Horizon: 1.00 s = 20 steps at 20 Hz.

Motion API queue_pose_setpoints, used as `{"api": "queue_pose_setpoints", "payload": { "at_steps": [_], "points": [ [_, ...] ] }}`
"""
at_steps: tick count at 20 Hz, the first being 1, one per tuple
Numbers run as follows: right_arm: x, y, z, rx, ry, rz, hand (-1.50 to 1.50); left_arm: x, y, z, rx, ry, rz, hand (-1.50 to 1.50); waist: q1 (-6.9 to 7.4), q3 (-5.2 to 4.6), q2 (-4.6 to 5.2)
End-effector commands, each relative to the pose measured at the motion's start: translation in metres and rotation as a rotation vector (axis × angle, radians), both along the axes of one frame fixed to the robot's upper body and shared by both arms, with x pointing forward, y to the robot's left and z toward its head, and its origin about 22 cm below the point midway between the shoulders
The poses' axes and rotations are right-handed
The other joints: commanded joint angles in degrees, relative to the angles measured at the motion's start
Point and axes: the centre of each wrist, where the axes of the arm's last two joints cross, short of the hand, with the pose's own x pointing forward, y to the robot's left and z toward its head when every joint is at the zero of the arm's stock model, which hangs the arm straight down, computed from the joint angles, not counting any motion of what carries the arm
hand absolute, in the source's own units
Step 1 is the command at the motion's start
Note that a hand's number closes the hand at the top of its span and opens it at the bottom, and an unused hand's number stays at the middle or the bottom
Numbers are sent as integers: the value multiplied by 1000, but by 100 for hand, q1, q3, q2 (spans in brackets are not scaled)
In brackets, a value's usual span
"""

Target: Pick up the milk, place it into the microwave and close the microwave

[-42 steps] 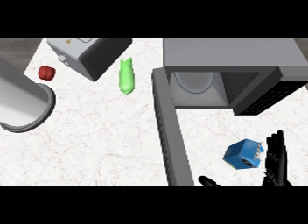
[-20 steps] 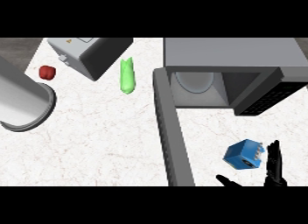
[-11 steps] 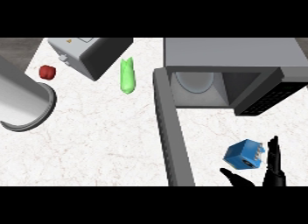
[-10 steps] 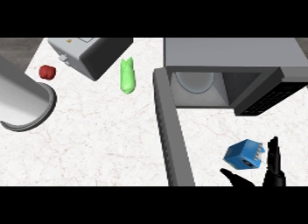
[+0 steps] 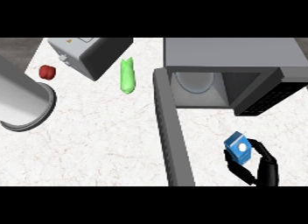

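since the earlier frame the right robot hand (image 5: 257, 165) has curled round the milk (image 5: 239, 148), on the tabletop (image 5: 105, 135) before the open microwave (image 5: 231, 74). probably light, rigid; grasp its flat sides.

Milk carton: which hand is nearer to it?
Right. The right hand has its fingers and thumb curled round the blue milk carton, in front of the open microwave. The left hand is not in view; a large grey cylinder stands at left.
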Motion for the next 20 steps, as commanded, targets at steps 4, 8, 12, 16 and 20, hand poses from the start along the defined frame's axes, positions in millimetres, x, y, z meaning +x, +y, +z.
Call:
{"api": "queue_pose_setpoints", "payload": {
  "at_steps": [4,8,12,16,20],
  "points": [
    [30,-11,5,19,-74,152,150,8,2,20,21,-33,-19,-150,13,21,25],
    [94,-27,48,50,-42,394,150,13,1,9,10,-40,-56,-150,234,33,78],
    [94,-19,35,134,-42,533,150,4,2,12,16,-49,-30,-150,129,24,37],
    [111,-10,50,207,-46,646,150,-1,3,20,0,-35,-32,-150,52,16,11],
    [111,24,53,221,-62,707,150,0,-3,25,13,-16,-15,-150,-24,12,2]
  ]
}}
